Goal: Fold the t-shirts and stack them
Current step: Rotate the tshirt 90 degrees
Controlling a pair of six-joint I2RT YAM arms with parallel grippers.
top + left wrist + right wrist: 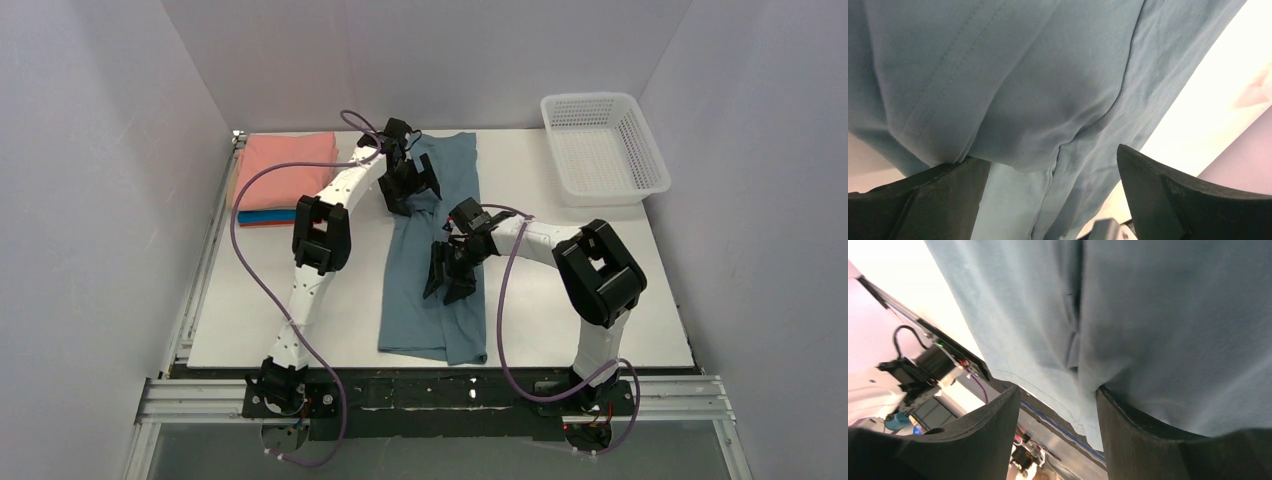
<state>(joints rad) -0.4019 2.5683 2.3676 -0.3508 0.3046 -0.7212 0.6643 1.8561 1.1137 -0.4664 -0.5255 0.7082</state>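
The dusty blue-grey t-shirt (432,305) lies folded lengthwise into a long strip down the middle of the table. My left gripper (412,190) is open over its far part. In the left wrist view the cloth (1023,75) bulges between the spread fingers (943,200) and rests on the left one. My right gripper (448,280) is open at the strip's middle. In the right wrist view the cloth (1173,315) lies over the right finger (1148,440), and the gap beside it holds nothing. A salmon-pink folded shirt (285,168) tops orange and bright blue ones (266,216) at the back left.
A white mesh basket (600,145) stands at the back right corner. The white table (300,320) ends at a metal rail (430,392) in front, where both arm bases sit. Grey walls close in the back and both sides.
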